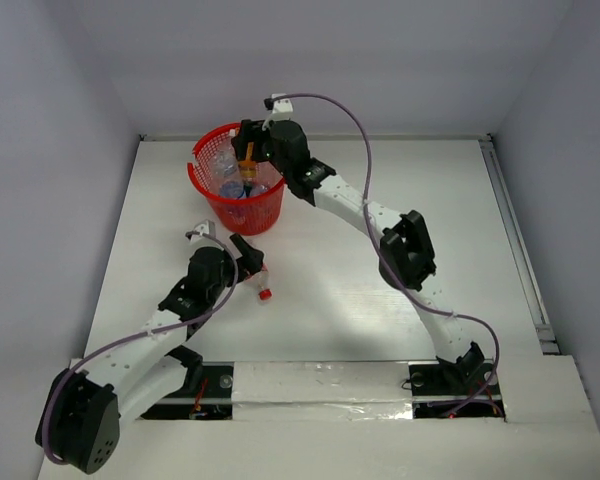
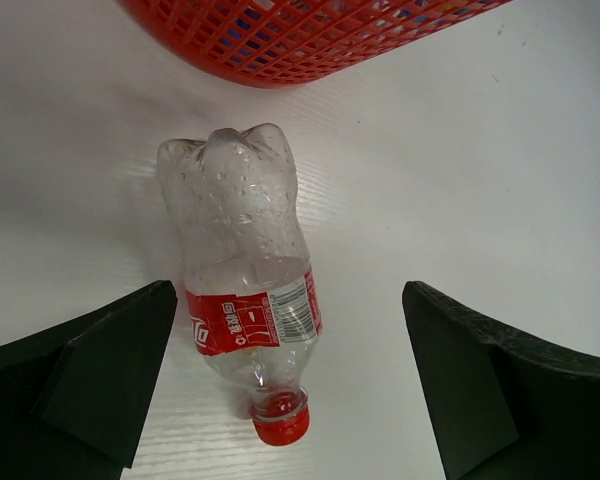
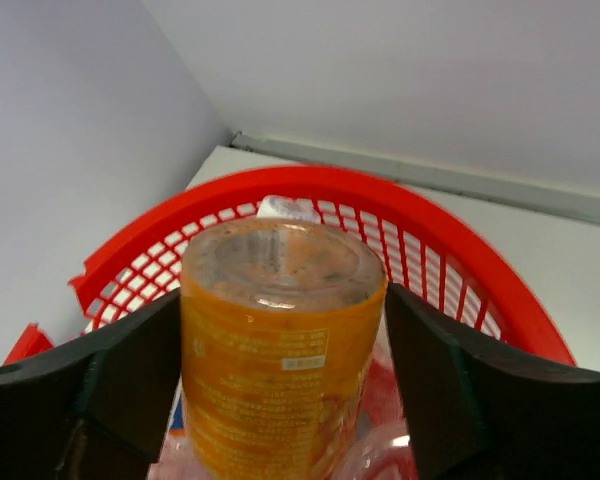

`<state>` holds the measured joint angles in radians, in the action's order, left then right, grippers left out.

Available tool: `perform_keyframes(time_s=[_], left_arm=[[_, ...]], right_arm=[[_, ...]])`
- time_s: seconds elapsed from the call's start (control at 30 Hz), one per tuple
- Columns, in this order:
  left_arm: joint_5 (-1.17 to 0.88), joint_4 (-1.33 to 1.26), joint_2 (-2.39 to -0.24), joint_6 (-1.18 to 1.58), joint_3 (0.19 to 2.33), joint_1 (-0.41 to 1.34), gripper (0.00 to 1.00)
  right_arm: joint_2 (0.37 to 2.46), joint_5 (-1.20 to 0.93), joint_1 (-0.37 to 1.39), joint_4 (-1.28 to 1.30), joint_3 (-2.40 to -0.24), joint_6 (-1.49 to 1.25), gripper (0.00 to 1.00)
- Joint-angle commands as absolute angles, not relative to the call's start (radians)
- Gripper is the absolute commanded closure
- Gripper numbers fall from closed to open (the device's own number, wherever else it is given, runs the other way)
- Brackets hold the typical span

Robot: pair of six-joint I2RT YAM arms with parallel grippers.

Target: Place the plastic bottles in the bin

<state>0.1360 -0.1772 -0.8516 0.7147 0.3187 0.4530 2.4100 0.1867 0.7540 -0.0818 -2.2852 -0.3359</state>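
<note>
Right gripper (image 3: 282,300) is pinching the orange bottle (image 3: 280,400) above the bin (image 1: 206,192). Left gripper (image 2: 288,290) is hovering, jaws spread, over a red-labelled clear bottle (image 2: 242,250) lying on the table (image 1: 380,300) beside the bin.

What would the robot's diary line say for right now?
right jaws: shut on orange bottle, over bin | left jaws: open either side of red-label bottle lying on table

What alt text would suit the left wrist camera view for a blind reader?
A clear plastic bottle with a red-white label and red cap lies on its side on the white table, framed by the two black fingers of the open left gripper. The red mesh bin fills the top edge.
</note>
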Motion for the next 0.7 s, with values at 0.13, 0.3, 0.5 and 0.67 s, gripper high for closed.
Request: perform_keyframes(time_s=[0.13,0.3,0.5,0.67], left_arm=[[0.169,-0.305,-0.946,0.696,0.351,0.46,0.04],[0.201,-0.316,-1.012,0.68,0.374,0.46,0.04],[0.215,-0.342,-1.095,0.683,0.403,0.46,0.04],[0.262,-0.363,-1.187,0.666,0.445,0.469,0.05]], right_arm=[[2.148,0.12,0.759,-0.189,-2.168,-0.328,0.07],[2.014,0.026,0.759,-0.169,-2.105,-0.341,0.02],[1.742,0.012,0.759,-0.228,-1.855,-0.319,0.02],[1.525,0.034,0.759,-0.314,-1.49,-0.337,0.03]])
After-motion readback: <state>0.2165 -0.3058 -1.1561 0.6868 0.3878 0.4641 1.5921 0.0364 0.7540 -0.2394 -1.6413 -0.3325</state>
